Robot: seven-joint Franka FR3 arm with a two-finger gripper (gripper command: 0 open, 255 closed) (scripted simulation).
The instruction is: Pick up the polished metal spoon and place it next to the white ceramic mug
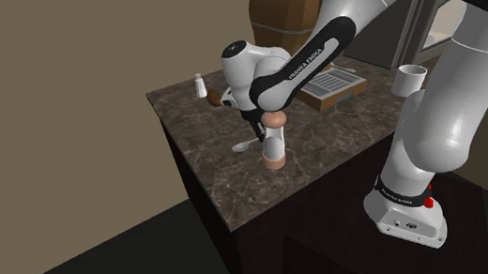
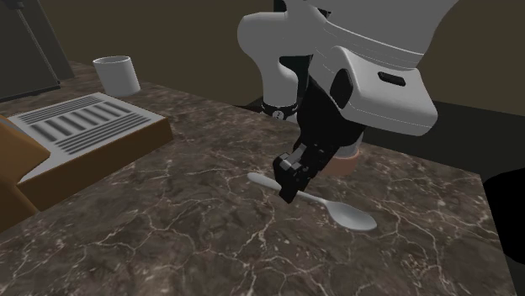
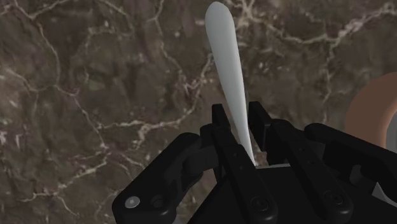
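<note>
A pale, smooth spoon [image 2: 336,208] rests low on the dark marbled countertop [image 2: 168,227], its bowl pointing toward the second exterior view's right. My black gripper [image 2: 290,183] comes down on the handle near its middle. In the wrist view the two fingers [image 3: 219,124] clasp the handle of the spoon [image 3: 226,44], so the gripper [image 3: 240,119] is shut on it. From the shoulder view the spoon [image 1: 241,147] pokes out beside the gripper [image 1: 257,139]. The white mug [image 1: 408,79] stands far off near the counter's right end; it is also the mug [image 2: 117,74] at the back left.
A pinkish-brown and white pepper mill [image 1: 276,159] stands right beside the gripper. A flat tray with a slatted grey sheet [image 2: 80,126] lies between spoon and mug. A white shaker [image 1: 200,86] sits at the counter's far corner. A brown boxy object [image 1: 289,8] stands behind. The counter edge [image 1: 242,218] drops to the floor.
</note>
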